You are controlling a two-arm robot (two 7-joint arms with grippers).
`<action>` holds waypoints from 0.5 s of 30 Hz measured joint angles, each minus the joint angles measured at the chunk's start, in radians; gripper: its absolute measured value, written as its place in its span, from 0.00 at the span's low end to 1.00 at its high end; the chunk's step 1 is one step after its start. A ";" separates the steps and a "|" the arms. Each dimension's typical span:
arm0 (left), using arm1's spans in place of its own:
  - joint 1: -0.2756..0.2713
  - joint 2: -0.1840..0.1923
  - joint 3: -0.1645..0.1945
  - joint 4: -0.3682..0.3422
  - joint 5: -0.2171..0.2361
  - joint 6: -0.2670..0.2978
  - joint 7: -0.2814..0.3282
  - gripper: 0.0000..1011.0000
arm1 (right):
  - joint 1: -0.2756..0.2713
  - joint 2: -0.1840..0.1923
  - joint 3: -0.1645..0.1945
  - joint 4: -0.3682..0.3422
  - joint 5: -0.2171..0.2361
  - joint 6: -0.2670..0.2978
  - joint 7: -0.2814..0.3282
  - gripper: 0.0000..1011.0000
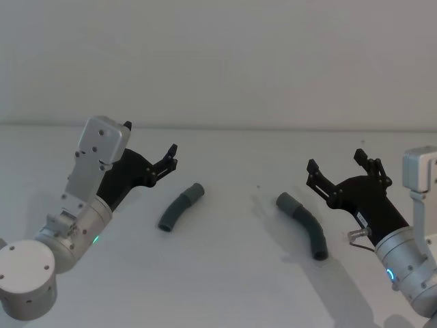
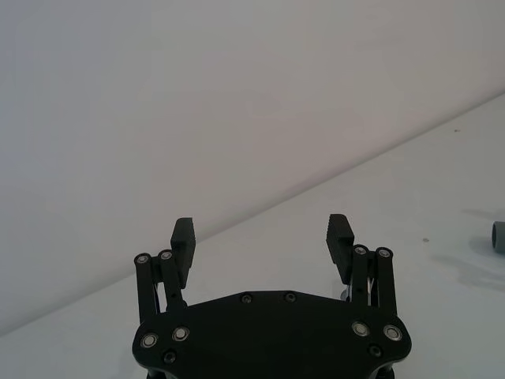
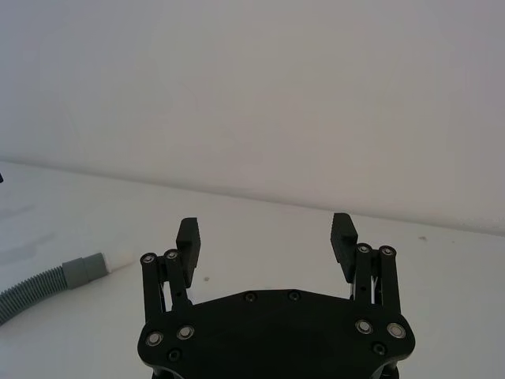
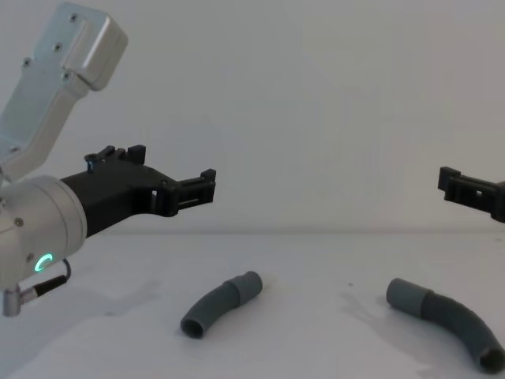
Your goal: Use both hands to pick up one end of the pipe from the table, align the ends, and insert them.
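On your flat white tabletop [image 1: 225,287] lie a short dark grey ribbed hose piece [image 1: 179,208] and a longer hose piece [image 1: 304,224], well apart; black left gripper [image 1: 151,140] and right gripper [image 1: 336,162] hover, fingers spread.

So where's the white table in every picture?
Head view: table across the lower part.
Left wrist view: table lower right, its edge slanting.
Right wrist view: table across the lower half.
Chest view: table along the bottom.
Shared landmark: its back edge against the wall.
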 joint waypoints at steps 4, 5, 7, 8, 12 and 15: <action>0.000 0.000 0.000 0.000 0.000 0.000 0.000 0.99 | 0.000 0.000 0.000 0.000 0.000 0.000 0.000 0.99; 0.000 0.000 0.000 0.000 0.000 0.000 0.000 0.99 | 0.000 0.000 0.000 0.000 0.000 0.000 0.000 0.99; 0.000 0.000 0.000 0.000 0.000 0.000 0.000 0.99 | 0.000 0.000 0.000 0.000 0.000 0.000 0.000 0.99; 0.000 0.000 0.000 0.000 0.000 0.000 0.000 0.99 | 0.000 0.000 0.000 0.000 0.000 0.000 0.000 0.99; 0.000 0.000 0.000 0.000 0.000 0.000 0.000 0.99 | 0.000 0.000 0.000 0.000 0.000 0.000 0.000 0.99; 0.000 0.000 0.000 0.000 0.000 0.000 0.000 0.99 | 0.000 0.000 0.000 0.000 0.000 0.000 0.000 0.99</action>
